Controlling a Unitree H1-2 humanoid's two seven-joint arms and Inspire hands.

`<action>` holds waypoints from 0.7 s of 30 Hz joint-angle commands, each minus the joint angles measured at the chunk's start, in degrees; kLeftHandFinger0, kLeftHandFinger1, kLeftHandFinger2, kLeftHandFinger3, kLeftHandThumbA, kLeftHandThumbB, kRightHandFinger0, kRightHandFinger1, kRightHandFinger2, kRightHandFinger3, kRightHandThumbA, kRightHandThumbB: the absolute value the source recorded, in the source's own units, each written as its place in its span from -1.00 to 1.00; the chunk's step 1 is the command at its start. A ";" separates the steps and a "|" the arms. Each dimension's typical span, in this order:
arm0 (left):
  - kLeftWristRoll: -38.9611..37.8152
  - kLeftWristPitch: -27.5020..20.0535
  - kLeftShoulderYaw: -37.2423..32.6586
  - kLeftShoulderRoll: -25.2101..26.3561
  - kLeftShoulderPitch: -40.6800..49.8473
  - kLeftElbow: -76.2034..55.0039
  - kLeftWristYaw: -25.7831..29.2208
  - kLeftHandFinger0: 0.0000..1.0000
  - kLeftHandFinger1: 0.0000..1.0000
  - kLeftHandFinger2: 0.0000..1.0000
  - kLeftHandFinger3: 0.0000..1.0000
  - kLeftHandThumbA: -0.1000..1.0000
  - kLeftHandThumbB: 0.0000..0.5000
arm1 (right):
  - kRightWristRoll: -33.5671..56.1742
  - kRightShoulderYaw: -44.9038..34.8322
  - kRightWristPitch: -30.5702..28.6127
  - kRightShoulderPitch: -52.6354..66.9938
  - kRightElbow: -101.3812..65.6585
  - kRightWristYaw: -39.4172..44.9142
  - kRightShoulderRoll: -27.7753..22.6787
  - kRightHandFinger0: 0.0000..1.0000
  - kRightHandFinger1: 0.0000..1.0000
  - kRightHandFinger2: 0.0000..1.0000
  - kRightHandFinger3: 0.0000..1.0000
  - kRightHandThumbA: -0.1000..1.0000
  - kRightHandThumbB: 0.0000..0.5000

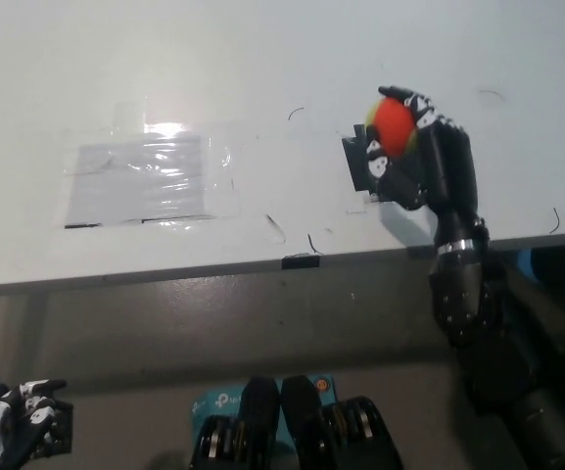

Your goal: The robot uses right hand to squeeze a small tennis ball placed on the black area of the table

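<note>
My black right hand [414,152] is shut on a small orange-red ball [394,121] with a yellow-green edge. It holds the ball raised above the black patch [357,164] near the table's front right. The hand covers most of that patch; only its left part shows. The black forearm runs down past the table's front edge to the bottom right. My white left hand [13,433] rests low at the bottom left, below the table, with its fingers curled.
The white table [262,69] fills the upper picture, its front edge [262,264] crossing the middle. A shiny clear plastic sheet [145,181] lies taped at the left. Small dark marks dot the surface near the patch.
</note>
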 commanded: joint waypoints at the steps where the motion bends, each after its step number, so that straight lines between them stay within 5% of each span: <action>1: -1.16 -2.39 0.34 1.52 0.38 -0.94 -1.19 -0.62 -0.46 -0.12 0.12 -0.11 -0.61 | 0.49 -0.85 -1.63 -0.59 -1.28 -1.54 0.15 -1.00 -1.00 -0.34 -0.53 -1.00 0.08; 21: -0.62 -2.77 0.08 1.93 0.41 -0.60 -1.58 -0.34 -0.21 -0.04 0.16 -0.06 -0.50 | 0.33 -1.44 -1.70 1.23 -0.49 -2.79 -0.97 -1.00 -1.00 -0.37 -0.60 -1.00 0.07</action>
